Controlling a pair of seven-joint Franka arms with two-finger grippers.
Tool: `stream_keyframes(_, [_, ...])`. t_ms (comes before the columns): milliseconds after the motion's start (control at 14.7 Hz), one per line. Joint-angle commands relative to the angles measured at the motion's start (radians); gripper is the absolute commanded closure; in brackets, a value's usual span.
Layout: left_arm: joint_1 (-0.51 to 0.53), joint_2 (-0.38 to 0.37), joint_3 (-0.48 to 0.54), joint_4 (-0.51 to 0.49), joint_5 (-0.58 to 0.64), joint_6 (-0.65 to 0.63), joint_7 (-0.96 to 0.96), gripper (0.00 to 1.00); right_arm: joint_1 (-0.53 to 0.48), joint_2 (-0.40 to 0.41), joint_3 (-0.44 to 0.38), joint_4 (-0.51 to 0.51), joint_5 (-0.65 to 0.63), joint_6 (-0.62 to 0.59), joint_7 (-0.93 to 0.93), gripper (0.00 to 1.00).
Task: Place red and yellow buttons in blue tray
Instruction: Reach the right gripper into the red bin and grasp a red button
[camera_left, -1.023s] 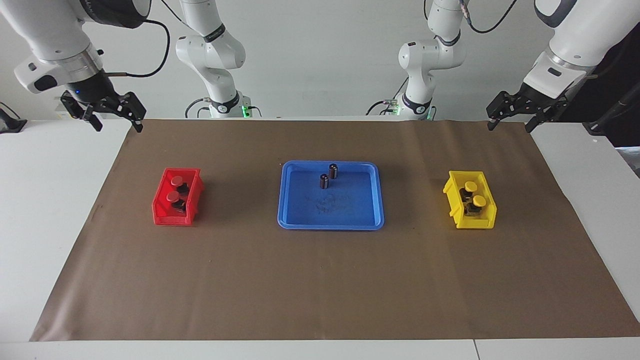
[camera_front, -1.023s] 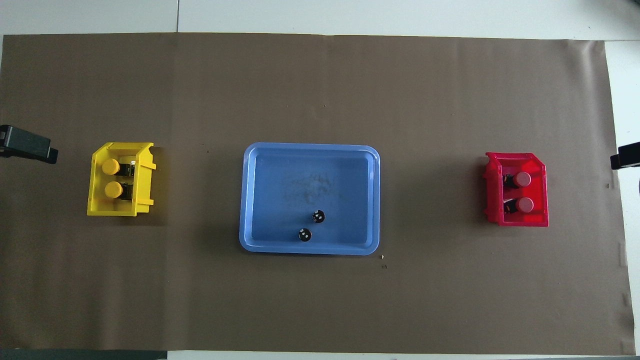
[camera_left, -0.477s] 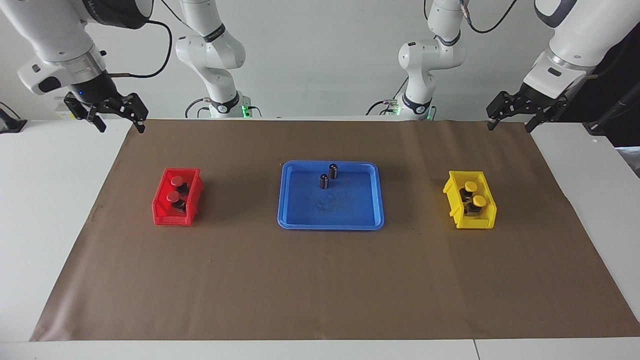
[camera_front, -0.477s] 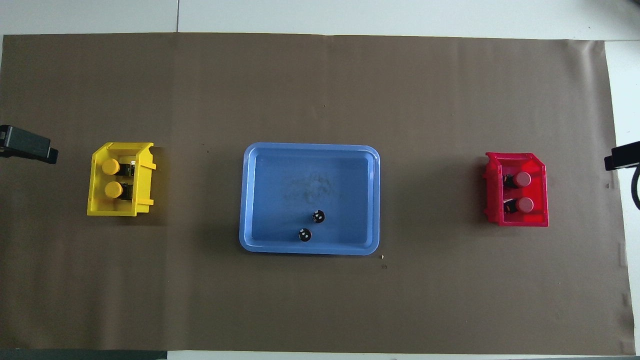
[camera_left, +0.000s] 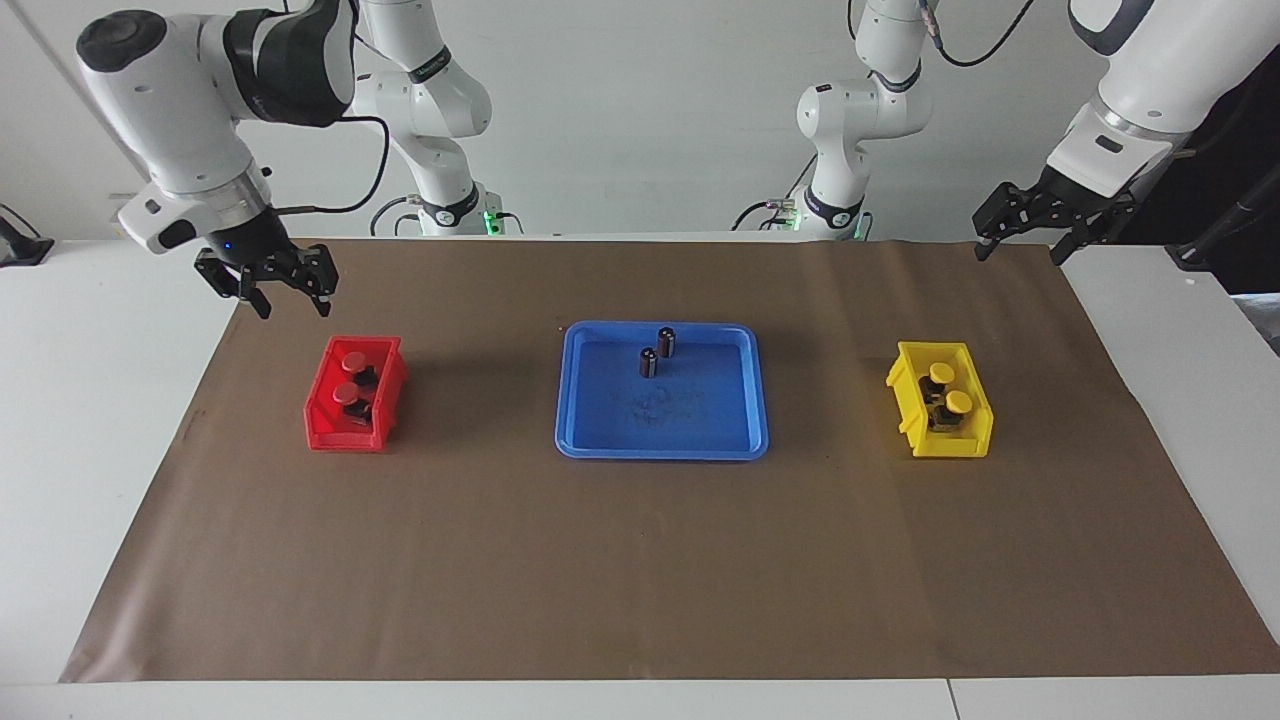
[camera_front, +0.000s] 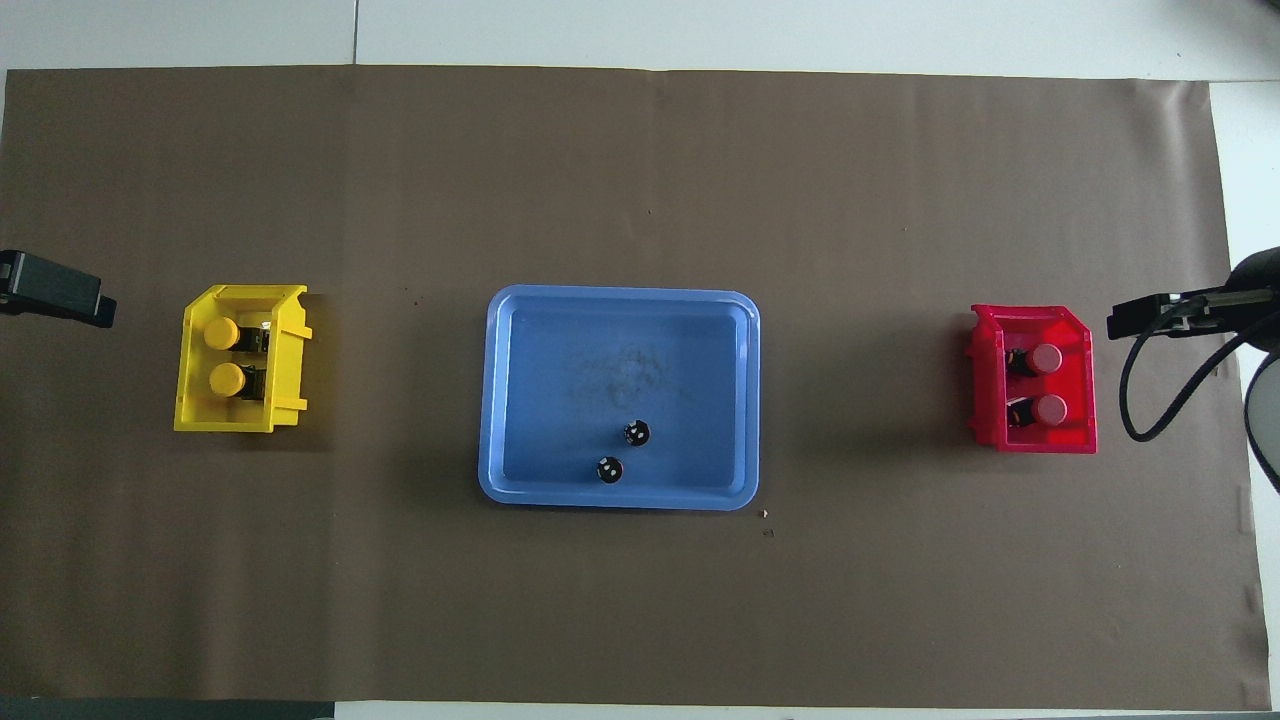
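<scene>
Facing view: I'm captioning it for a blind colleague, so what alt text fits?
Blue tray holding two dark cylinders sits mid-table between a red bin with two red buttons and a yellow bin with two yellow buttons; the right hand hangs beside the red bin.

My two arms are glossy white, built of rounded tubular links with black bands at the joints. Each wrist ends in a silver-grey ring, then a white block with a dark oval inset, then black hardware. The right gripper (camera_left: 280, 292) is a black skeletal linkage with thin dark fingers; a small blue light glows just above it. The left gripper (camera_left: 1030, 228) is the same black linkage. Black cables loop from both forearms. The bases carry black collars with small white lettering and green lights
</scene>
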Motion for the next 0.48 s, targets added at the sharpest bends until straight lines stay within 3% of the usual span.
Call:
stream_keyframes(0, [0.006, -0.031, 0.002, -0.034, -0.012, 0.008, 0.002, 0.0, -0.012, 0.064, 0.004, -0.038, 0.04, 0.1, 0.015, 0.26])
stream_keyframes(409, [0.006, -0.031, 0.002, -0.034, -0.012, 0.007, 0.002, 0.0, -0.022, 0.124, 0.004, -0.13, 0.04, 0.281, 0.012, 0.3])
